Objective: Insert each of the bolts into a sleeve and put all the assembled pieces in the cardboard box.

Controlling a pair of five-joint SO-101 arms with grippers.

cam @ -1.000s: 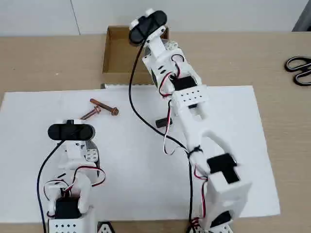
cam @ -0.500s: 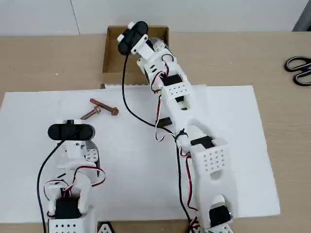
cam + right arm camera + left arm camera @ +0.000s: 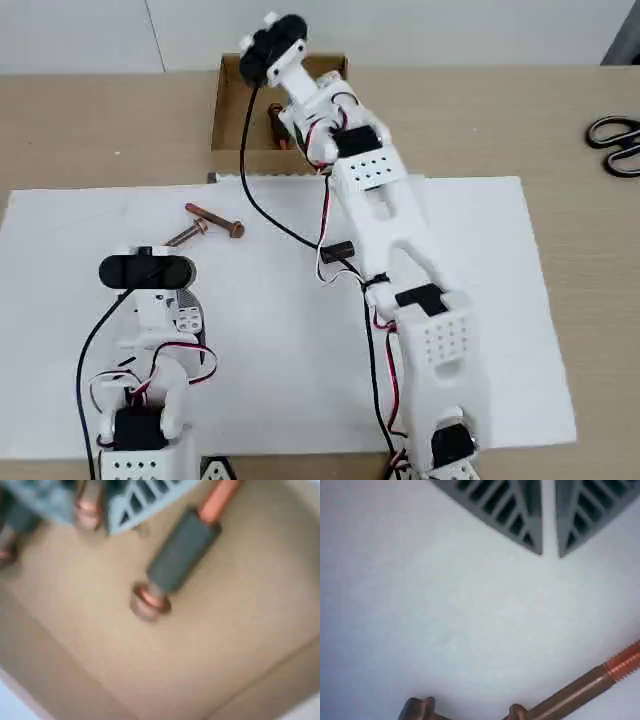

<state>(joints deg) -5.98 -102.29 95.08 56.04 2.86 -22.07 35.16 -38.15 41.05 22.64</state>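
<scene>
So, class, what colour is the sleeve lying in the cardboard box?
Dark grey sleeve, right wrist view.

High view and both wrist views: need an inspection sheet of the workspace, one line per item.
Surface: wooden table, white paper sheet under both arms.
Job's things: two bare bolts close together on the sheet; cardboard box at the far edge, a sleeved bolt on its floor.
Clutter: scissors on the table's right side.
Grippers: left gripper low over the sheet by the bolts, fingers nearly together, empty; right gripper inside the box, grip unclear.
Cables: black cable from the right wrist trailing over the sheet; servo wires on both arms.
Surroundings: pale wall beyond the table.
</scene>
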